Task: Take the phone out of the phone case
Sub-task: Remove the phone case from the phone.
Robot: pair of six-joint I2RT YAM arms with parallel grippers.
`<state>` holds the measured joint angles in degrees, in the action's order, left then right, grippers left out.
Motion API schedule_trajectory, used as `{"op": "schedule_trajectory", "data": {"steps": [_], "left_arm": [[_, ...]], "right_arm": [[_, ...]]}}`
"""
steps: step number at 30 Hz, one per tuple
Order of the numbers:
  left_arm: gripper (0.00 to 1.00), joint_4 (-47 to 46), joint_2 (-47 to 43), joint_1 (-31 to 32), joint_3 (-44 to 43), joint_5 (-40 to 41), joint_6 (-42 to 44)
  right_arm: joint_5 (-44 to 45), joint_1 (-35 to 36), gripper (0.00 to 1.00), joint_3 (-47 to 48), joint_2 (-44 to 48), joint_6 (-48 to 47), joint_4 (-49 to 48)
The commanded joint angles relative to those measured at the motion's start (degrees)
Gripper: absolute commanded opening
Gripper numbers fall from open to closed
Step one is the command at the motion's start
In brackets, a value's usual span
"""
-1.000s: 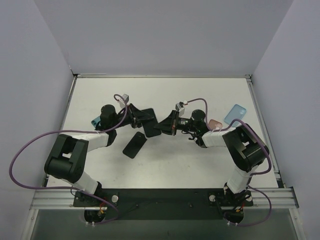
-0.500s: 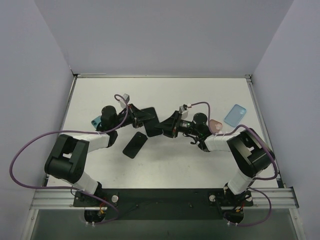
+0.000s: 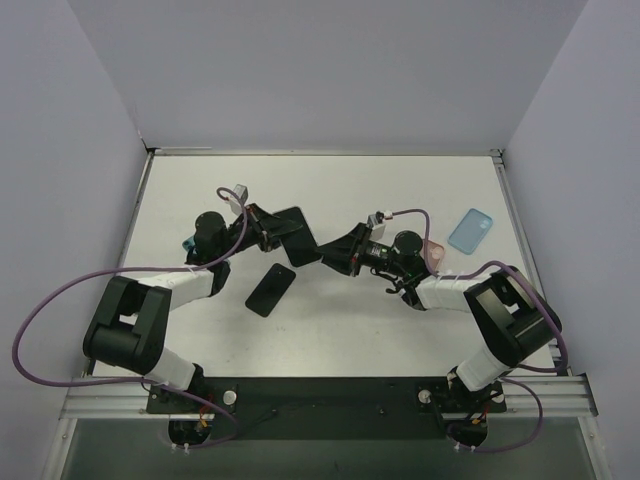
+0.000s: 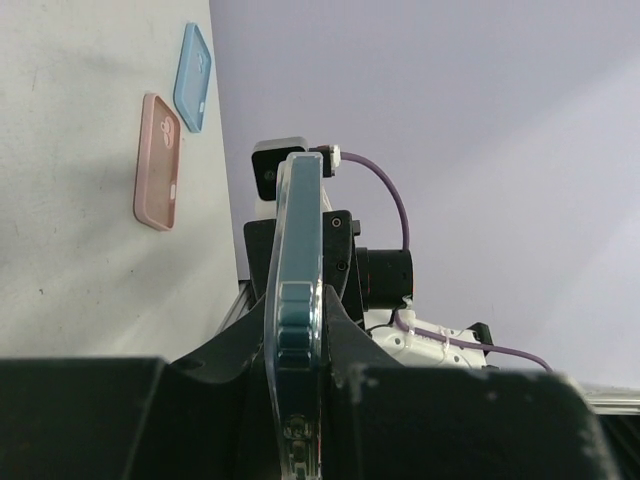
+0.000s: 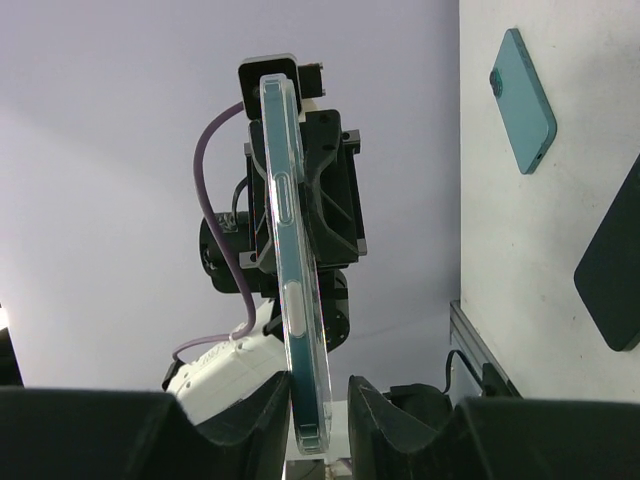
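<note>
Clear phone case (image 3: 298, 238), phone (image 4: 298, 300) inside, held above bench (image 3: 400, 190).
Left end effector (image 3: 274, 232) pinches one end; right end effector (image 5: 318, 395) brackets the other, grip cannot be told.

We see a white worktop (image 3: 330, 330) bearing a flat black rectangular phone (image 3: 270, 289), a light blue case (image 3: 470, 230), a translucent pink case (image 4: 158, 160) and a teal rectangular phone (image 5: 525, 100).
</note>
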<state>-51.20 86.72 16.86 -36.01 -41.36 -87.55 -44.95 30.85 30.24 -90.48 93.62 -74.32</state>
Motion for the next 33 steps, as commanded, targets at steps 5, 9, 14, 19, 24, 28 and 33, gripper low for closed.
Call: {"op": "schedule_trajectory", "data": {"steps": [5, 9, 14, 19, 24, 28, 33], "left_arm": [[0.00, -6.90, -3.13, -1.04, -0.55, 3.48, -3.33], [0.00, -5.67, -3.48, -1.04, -0.55, 3.92, -2.63], [0.00, -5.32, -3.75, -1.04, -0.29, 4.71, -2.72], [0.00, -3.73, -4.98, -1.04, -0.29, 5.59, -2.19], [0.00, -6.53, -4.90, -1.04, -3.00, 5.07, -3.85], [0.00, -15.05, -3.92, -1.04, -6.96, 5.68, -8.94], [0.00, -15.07, -6.64, -0.95, -11.80, 8.75, -8.87]], "right_arm": [[-0.23, 0.26, 0.18, -2.03, -0.31, 3.76, -9.87], [-0.93, 0.53, 0.24, -2.38, 0.82, 3.85, -9.61], [-1.02, 0.79, 0.18, -2.64, 2.32, 1.91, -7.24], [-0.93, 1.05, 0.00, -2.29, 2.50, 2.09, -7.59], [1.69, 0.88, 0.00, 1.56, 2.32, 14.08, -14.52], [5.21, 0.70, 0.00, 8.24, 0.92, 22.82, -20.33], [6.19, 0.79, 0.00, 13.26, 2.84, 23.01, -14.72]]}}
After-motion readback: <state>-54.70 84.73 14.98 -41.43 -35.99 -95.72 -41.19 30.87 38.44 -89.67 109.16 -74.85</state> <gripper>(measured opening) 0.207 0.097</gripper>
